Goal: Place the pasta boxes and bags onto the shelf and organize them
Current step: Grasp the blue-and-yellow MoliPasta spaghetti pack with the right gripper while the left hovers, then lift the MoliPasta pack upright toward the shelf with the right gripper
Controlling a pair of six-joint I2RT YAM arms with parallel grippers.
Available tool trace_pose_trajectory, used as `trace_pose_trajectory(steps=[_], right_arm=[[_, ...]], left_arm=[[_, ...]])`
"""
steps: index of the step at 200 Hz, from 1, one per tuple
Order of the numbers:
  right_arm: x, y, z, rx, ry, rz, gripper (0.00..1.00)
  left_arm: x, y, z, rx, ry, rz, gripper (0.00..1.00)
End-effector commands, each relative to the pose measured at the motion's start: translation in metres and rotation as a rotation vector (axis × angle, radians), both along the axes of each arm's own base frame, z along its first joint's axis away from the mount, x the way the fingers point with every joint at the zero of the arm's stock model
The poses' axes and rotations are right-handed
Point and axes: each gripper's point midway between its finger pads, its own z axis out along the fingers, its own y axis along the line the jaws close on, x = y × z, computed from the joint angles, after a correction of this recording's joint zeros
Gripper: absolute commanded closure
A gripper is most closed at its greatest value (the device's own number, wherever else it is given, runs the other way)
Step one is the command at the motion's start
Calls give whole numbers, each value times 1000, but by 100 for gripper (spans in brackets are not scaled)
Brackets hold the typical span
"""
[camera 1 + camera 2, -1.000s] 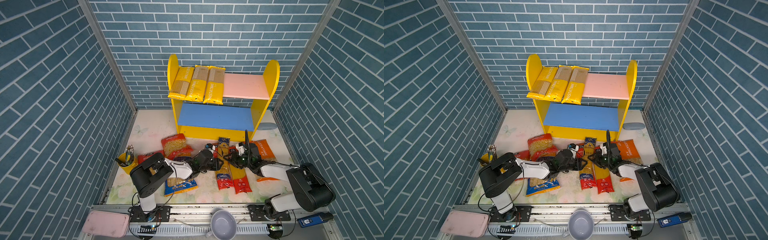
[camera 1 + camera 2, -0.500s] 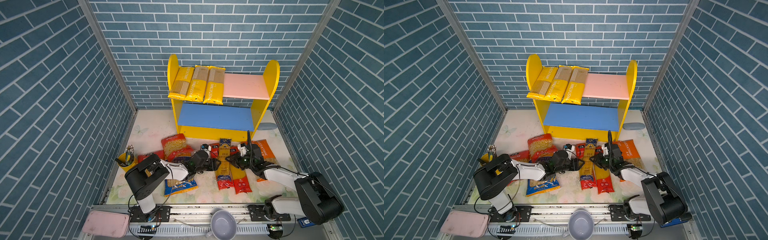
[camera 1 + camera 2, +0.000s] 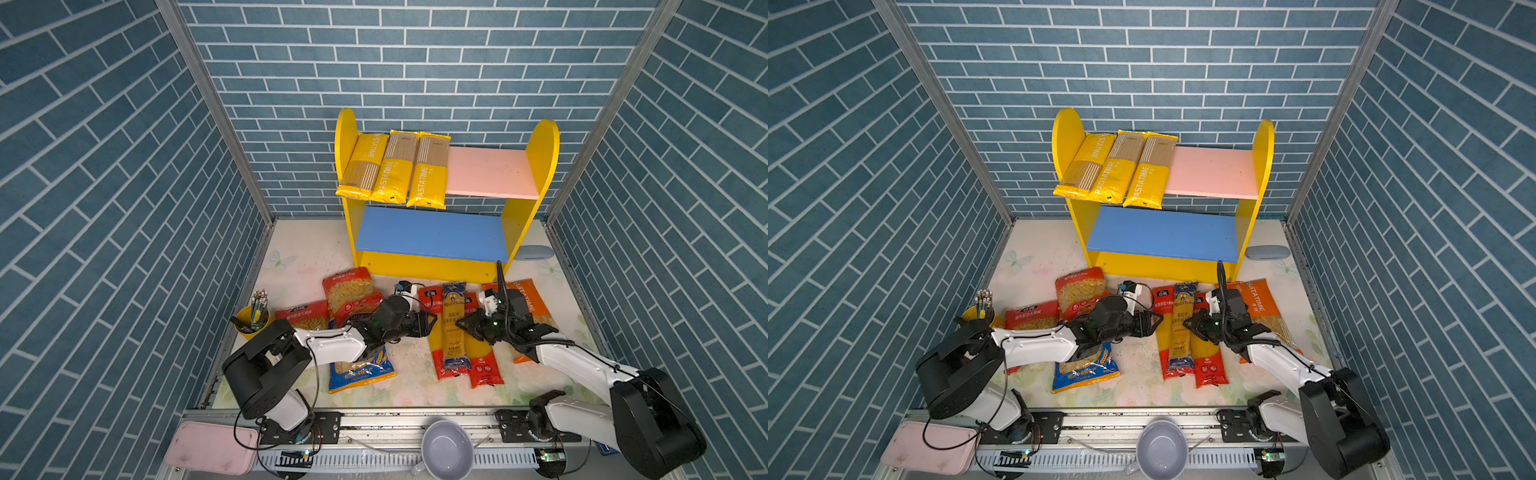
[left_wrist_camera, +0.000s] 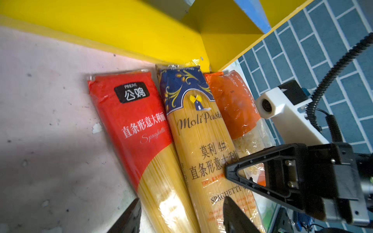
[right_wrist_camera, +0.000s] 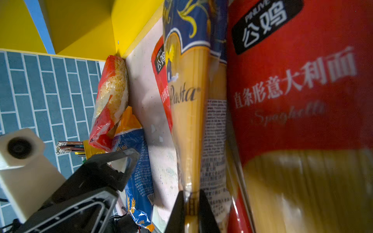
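The shelf [image 3: 432, 266] stands at the back with three yellow PASTATIME packs [image 3: 392, 170] on the left of its pink upper board; its blue lower board [image 3: 428, 232] is bare. On the floor in front lie two red spaghetti packs [image 3: 434, 301], with a dark-blue spaghetti pack [image 3: 454, 328] held up over them. My right gripper [image 5: 191, 211] is shut on the dark-blue pack's [image 5: 187, 84] long edge. My left gripper [image 4: 181, 217] is open, its fingers straddling the red pack [image 4: 133, 121].
An orange bag [image 3: 525, 299] lies under my right arm. Two red short-pasta bags [image 3: 349, 291] and a blue bag [image 3: 357, 370] lie under my left arm. A yellow pen cup [image 3: 253, 320] stands at the left wall. A grey bowl [image 3: 446, 449] and pink case [image 3: 210, 453] sit on the front rail.
My right jaws have closed onto the dark-blue pack's edge. My left jaws have spread wider over the red pack.
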Motion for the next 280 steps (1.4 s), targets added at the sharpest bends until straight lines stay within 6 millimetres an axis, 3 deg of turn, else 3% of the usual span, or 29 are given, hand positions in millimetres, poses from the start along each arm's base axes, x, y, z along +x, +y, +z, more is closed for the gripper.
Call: trace_pose_trajectory(steps=[1, 50, 77, 126, 132, 200, 237, 280], right_arm=[[6, 8, 46, 26, -121, 60, 94], [2, 8, 65, 52, -148, 60, 98], [4, 13, 87, 112, -190, 61, 98], [0, 21, 148, 203, -327, 82, 99], [-1, 22, 158, 216, -347, 87, 99], [-22, 21, 258, 247, -498, 130, 100], [-35, 8, 288, 200, -530, 128, 100], [-40, 7, 324, 209, -557, 137, 100]], left_arm=[[5, 5, 20, 43, -83, -12, 34], [2, 8, 50, -5, -131, -13, 32], [0, 8, 64, -44, -138, -12, 30], [-1, 14, 100, -152, -153, 4, 29], [0, 13, 117, -170, -181, 1, 29], [-5, 23, 195, -162, -351, -28, 28], [-9, 28, 229, -177, -428, -38, 28], [-10, 27, 241, -199, -453, -46, 28]])
